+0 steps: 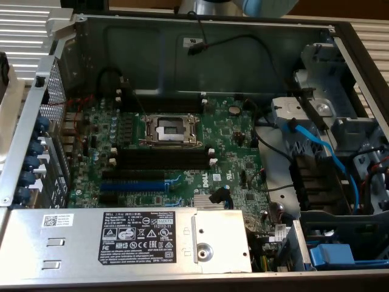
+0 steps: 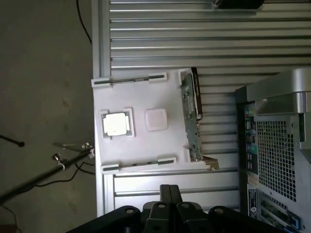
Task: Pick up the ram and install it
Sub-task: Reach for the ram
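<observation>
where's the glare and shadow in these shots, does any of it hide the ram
Wrist view: the white tray is washed out and the processor on it glares, but the ram along the tray's edge stands out darker against it; the floor beside the table is dim. Exterior view: the motherboard is evenly lit, the case's far wall sits in shade.

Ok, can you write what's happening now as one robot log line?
gripper: shut, holding nothing | ram: on white tray, not picked up | memory slots: empty
</observation>
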`<state>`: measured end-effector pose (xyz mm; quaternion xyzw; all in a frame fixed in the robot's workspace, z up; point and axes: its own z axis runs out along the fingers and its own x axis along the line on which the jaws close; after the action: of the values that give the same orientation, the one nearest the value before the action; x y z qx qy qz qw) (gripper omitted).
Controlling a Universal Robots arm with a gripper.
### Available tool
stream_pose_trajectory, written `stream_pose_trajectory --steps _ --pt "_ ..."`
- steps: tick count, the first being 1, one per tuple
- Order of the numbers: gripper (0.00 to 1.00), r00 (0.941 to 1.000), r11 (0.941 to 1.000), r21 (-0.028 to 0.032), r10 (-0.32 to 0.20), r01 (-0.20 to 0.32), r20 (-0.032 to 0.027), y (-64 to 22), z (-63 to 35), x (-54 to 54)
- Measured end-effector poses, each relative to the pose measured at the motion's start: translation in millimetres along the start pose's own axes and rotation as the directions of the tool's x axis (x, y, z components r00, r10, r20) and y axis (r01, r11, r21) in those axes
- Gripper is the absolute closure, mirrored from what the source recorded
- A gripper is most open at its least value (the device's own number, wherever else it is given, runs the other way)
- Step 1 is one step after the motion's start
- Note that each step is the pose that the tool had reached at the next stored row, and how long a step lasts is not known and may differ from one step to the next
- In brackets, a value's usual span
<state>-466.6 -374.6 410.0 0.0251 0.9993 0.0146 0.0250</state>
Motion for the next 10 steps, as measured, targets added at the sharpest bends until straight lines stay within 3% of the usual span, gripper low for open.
stream_pose_trajectory --steps 5,10 --pt "0.90 1.0000 1.0000 0.0007 0.000 0.000 0.0001 5.5 3.5 23.3" --pt "0.90 1.0000 1.0000 0.0011 0.000 0.000 -0.0004 5.4 6.6 27.6"
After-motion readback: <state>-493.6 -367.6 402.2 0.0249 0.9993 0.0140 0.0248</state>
